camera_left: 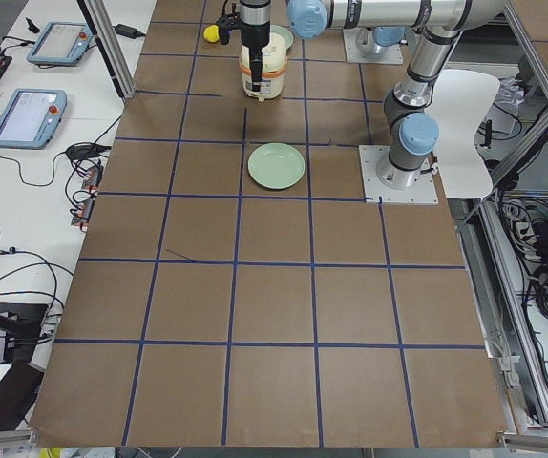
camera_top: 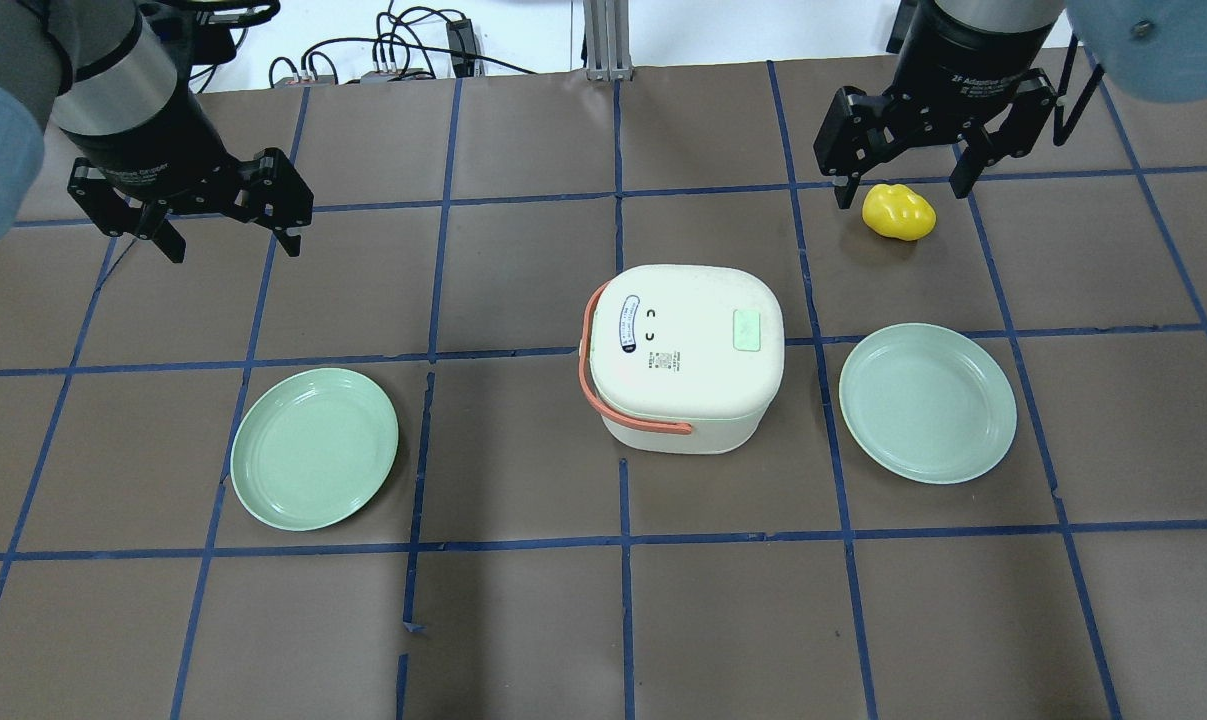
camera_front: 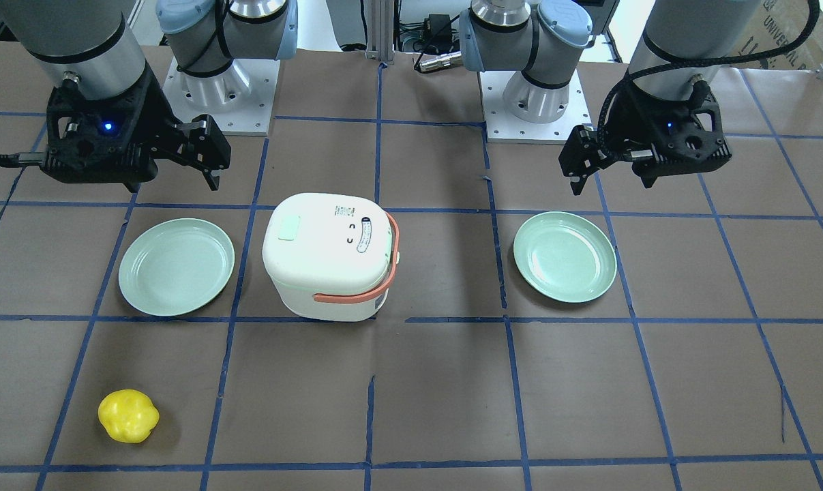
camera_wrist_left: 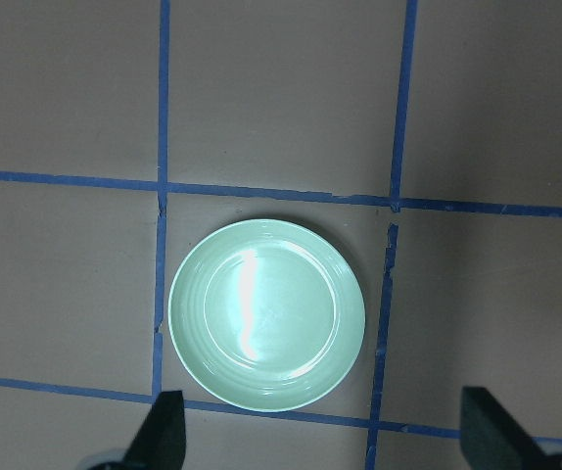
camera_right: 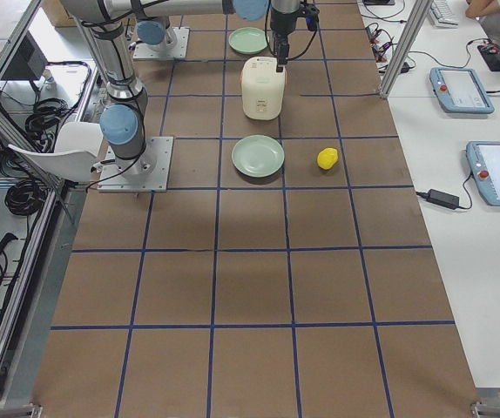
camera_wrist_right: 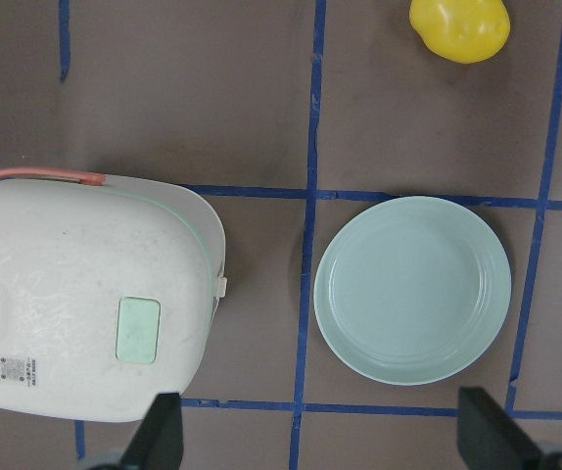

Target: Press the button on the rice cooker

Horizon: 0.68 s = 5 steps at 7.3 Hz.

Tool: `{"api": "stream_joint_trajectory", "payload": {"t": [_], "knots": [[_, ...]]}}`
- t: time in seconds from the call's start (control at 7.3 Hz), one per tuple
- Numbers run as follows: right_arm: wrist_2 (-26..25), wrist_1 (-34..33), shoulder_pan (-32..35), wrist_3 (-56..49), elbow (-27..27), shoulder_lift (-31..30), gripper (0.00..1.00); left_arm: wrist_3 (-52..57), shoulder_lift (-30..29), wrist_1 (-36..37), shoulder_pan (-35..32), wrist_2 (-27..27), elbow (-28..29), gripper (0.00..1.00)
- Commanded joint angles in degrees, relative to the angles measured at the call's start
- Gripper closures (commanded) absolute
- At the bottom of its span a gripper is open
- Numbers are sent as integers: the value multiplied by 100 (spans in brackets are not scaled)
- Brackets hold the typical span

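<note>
The white rice cooker with a salmon handle stands at the table's middle. Its pale green button is on the lid's right side; it also shows in the front view and the right wrist view. My right gripper is open and empty, high above the table, beyond and to the right of the cooker. My left gripper is open and empty, high over the far left, well away from the cooker. In both wrist views the fingertips stand wide apart.
A green plate lies right of the cooker, another green plate to its left, below my left wrist camera. A yellow pepper-like object lies at the far right, beyond the right plate. Blue tape lines cross the brown table.
</note>
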Motion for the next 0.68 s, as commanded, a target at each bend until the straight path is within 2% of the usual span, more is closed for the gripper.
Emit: {"api": "stream_joint_trajectory", "payload": {"t": [0.0, 0.55], "knots": [[0, 0, 0, 0, 0, 1, 0, 0, 0, 0, 0, 0, 0, 0], [61, -27, 0, 78, 8, 45, 0, 0, 0, 0, 0, 0, 0, 0]]}}
